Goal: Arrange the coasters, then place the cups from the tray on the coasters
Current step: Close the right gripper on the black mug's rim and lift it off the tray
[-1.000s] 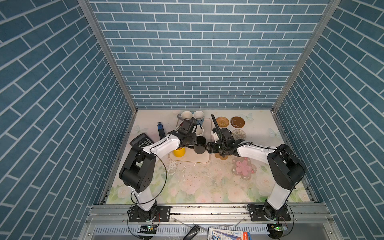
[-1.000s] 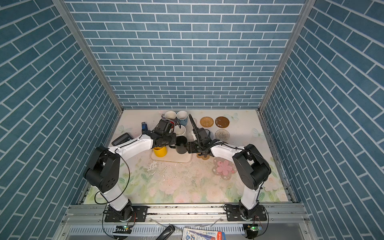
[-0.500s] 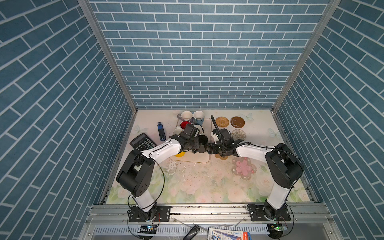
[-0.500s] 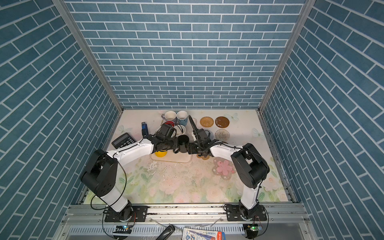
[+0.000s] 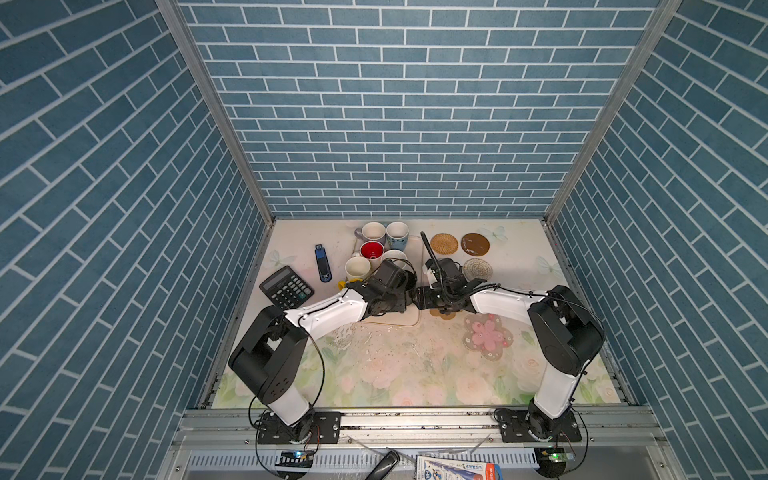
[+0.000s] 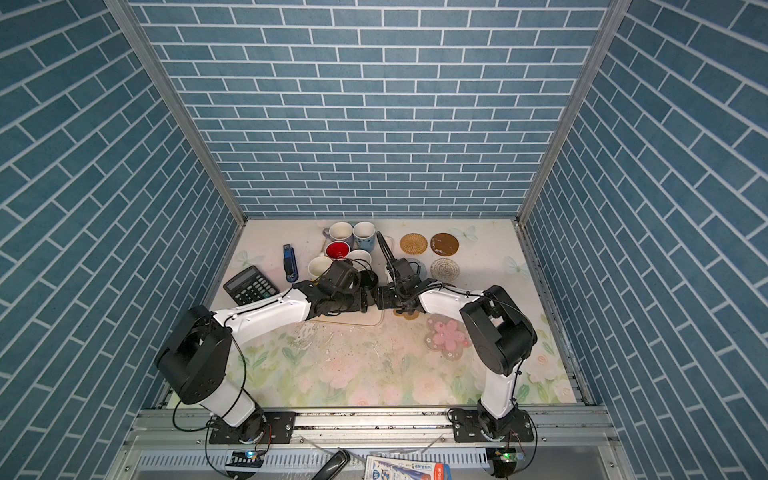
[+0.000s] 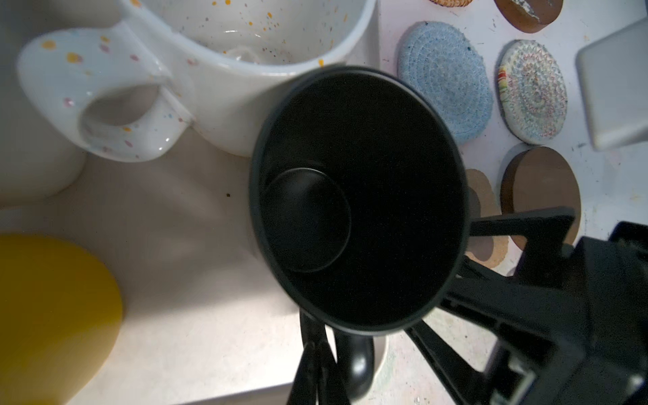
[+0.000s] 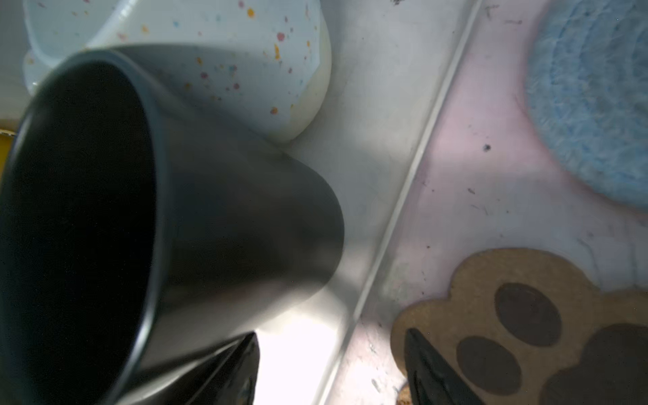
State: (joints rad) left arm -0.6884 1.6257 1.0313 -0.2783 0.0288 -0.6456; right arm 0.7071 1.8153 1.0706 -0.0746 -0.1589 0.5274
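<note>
Pinched shut beside the handle, my left gripper (image 7: 312,326) holds nothing; the matte black ceramic mug (image 7: 357,196) stands upright on the near right part of the flat beige rectangular tray (image 7: 196,280). Just right of the tray lies the brown paw-shaped cork-like coaster (image 8: 466,291), where my right gripper (image 8: 331,333) hangs, jaws apart, holding nothing. Best practice, I judge: grip the mug, clear the tray's low rim, and release only once its base sits centred.

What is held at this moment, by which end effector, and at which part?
The left end effector holds nothing, shut close beside the black mug's handle; the exact contact is hidden. The right end effector is open, holding nothing.
</note>
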